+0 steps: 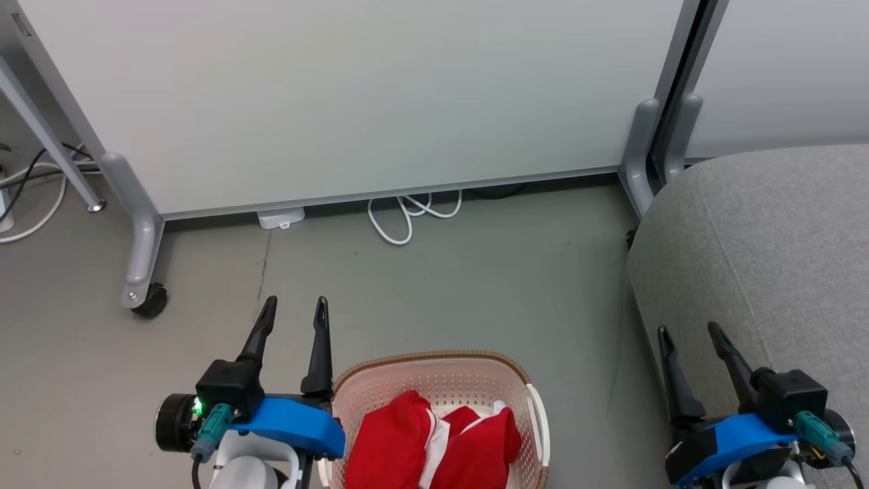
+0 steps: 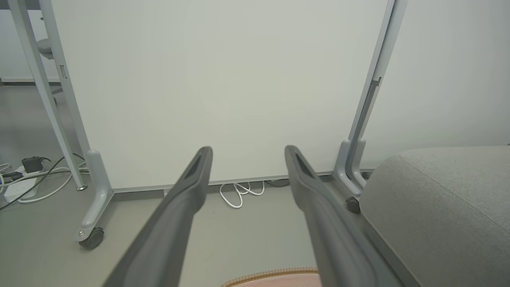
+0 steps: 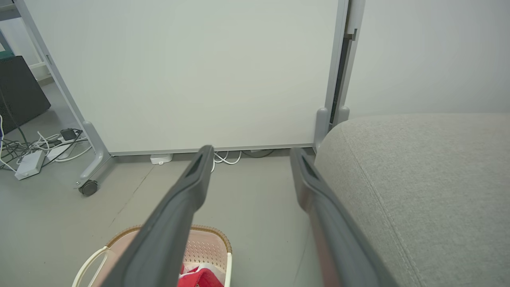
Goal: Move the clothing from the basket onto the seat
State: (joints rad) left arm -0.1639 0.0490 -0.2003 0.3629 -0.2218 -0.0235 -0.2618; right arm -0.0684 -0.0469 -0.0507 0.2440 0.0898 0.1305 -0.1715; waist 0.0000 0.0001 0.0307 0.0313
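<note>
- left gripper: fingers apart and empty. it is positioned over the floor, just beside the left side of the basket, with fingertips pointing toward the white partition panel.
- right gripper: fingers apart and empty. it is positioned at the near left edge of the seat, well apart from the basket.
- basket: stands upright on the floor between the two grippers, nearer the left one. it has a brown woven-look rim, a perforated cream wall and a white handle on its right side.
- clothing: red garments lie bunched inside the basket, with white panels and trim showing between the red folds. both grippers are clear of the fabric.
- seat: grey upholstered cushion with a rounded edge, to the right of the basket. a seam line runs along it in the right wrist view.
- surroundings: the partition panel stands on grey legs, with a caster at the left leg. a looped white cable lies on the floor at its lower edge.
</note>
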